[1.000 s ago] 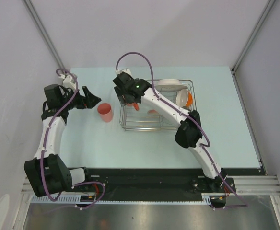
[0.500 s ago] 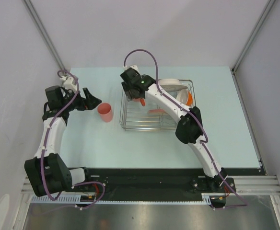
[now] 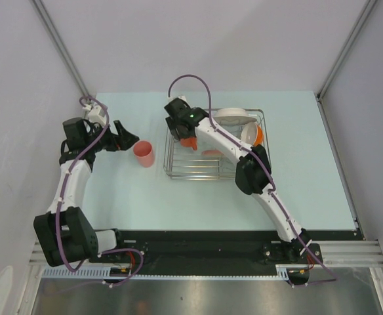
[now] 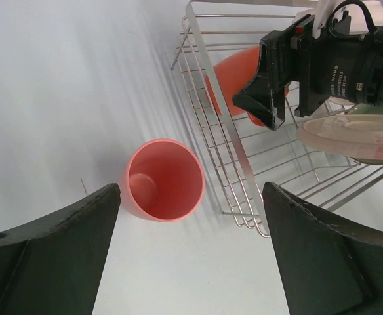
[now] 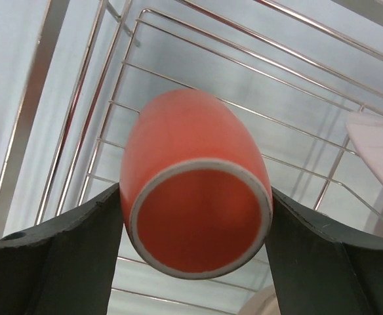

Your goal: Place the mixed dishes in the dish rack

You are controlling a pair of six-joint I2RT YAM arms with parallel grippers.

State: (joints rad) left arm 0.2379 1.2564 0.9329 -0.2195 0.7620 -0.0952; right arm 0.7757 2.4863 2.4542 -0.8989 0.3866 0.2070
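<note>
Clenched the right gripper [image 5: 195,197] on an orange cup [image 5: 195,223], one finger pressed to each side. Held that cup tipped on its side, base facing the wrist camera, open mouth pointing away. Hung it over the left end of the dish rack [image 3: 185,168], above the floor wires and just inside the left wall; could not tell whether it touched any wire. Reached there with the right arm stretched from its base across the rack's near right corner.

Spread the left gripper [image 4: 191,197] wide, with nothing between the fingers. Pointed it at a second orange cup [image 4: 164,180]. Found that cup standing mouth up on the pale table [image 3: 309,164], just beside the rack's left wall but not touching it, and apart from both left fingers.

Saw more dishes at the rack's far right end: a pale dish [image 3: 234,118] leaning along the back wall, and a white-and-orange bowl [image 3: 254,134] standing on edge by the right wall.
</note>
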